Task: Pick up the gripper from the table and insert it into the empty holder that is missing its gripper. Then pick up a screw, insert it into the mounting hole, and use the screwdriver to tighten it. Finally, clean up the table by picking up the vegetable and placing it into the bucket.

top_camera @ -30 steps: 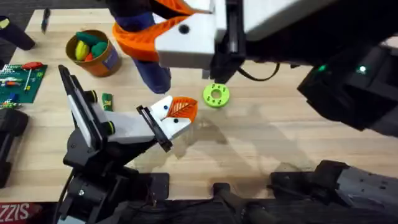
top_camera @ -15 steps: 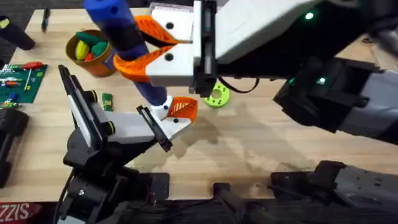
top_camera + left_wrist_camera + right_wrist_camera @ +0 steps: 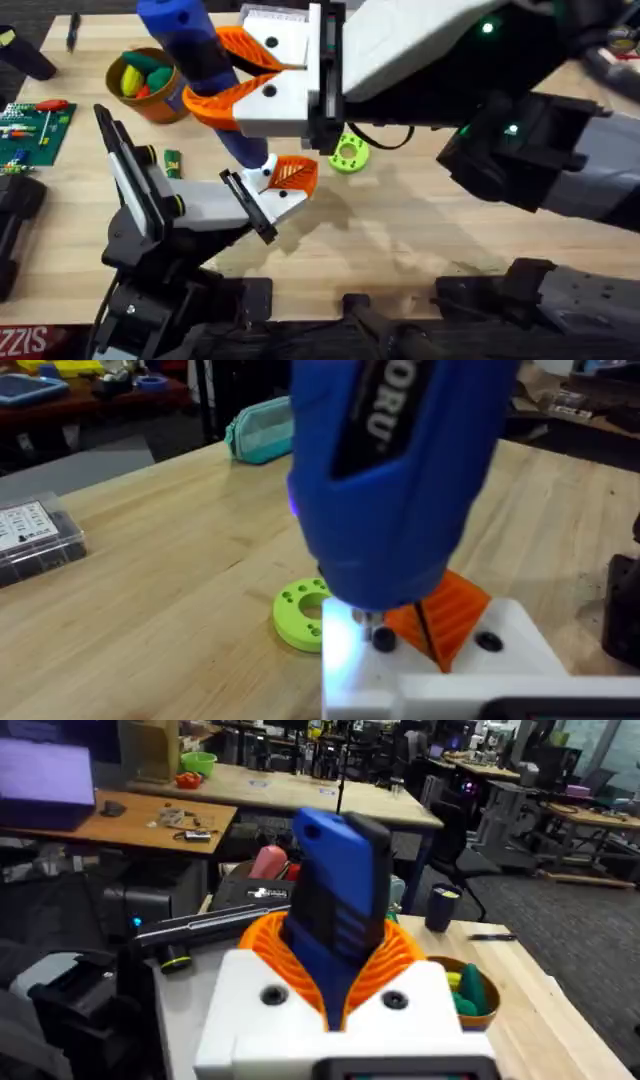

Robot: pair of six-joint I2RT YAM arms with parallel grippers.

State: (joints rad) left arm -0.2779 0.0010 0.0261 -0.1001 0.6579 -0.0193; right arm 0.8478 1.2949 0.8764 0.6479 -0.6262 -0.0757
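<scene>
Blue, thick-handled, the screwdriver [image 3: 205, 75] stands pinched in the right hand [image 3: 222, 72], tip down on the holder [image 3: 265, 195] beside the gripper [image 3: 293, 174]. Judged best: keep the shaft upright on the screw, pressing lightly. Left hand's state: shut.

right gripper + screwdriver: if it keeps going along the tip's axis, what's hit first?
Probably the screw on the white holder: the screwdriver held in the right gripper points at it; contact unclear.
</scene>
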